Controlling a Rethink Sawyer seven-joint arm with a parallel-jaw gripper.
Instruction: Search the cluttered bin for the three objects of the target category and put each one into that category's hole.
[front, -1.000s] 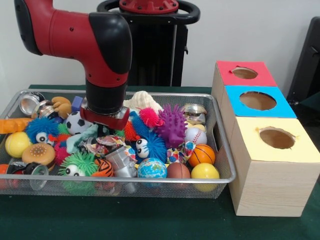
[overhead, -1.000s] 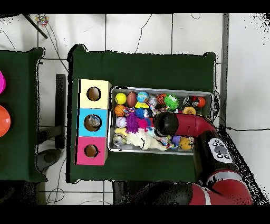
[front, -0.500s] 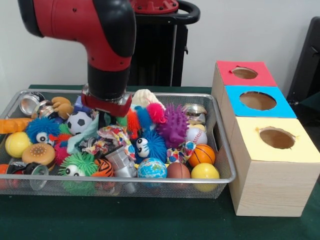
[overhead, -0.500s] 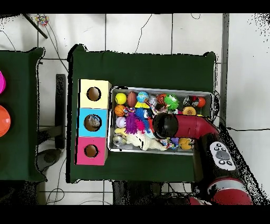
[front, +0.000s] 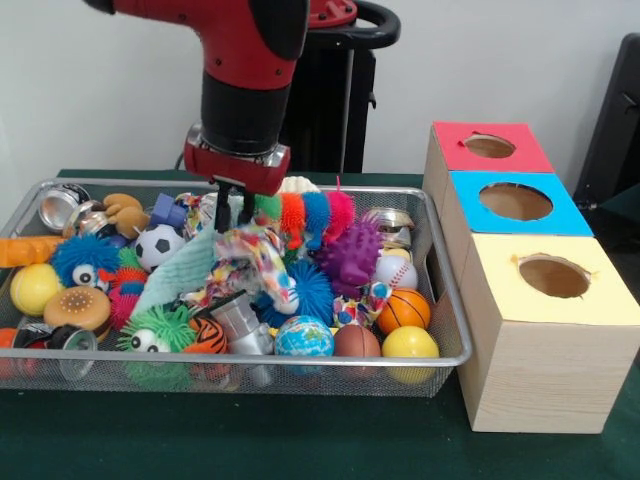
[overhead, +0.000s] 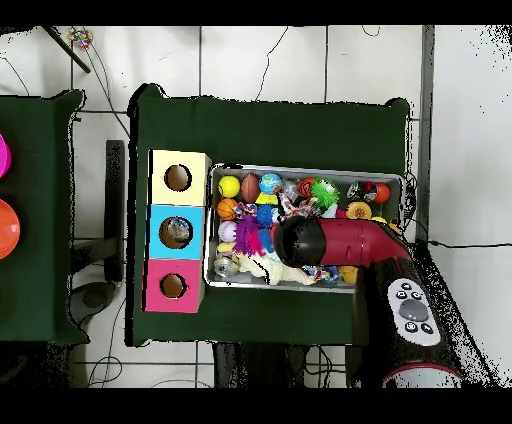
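The gripper (front: 233, 212) pinches the top of a wrapper (front: 248, 258) — crinkled, many-coloured, floppy — which hangs straight below it, its long axis near upright, its lower end apparently touching the toys in the bin (front: 452, 300). The boxes (front: 520, 200) lie well off to the tool's side — across the bin's end wall.

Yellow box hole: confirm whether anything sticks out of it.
No. In the front view the yellow box's hole shows only a dark, bare opening, with nothing protruding.
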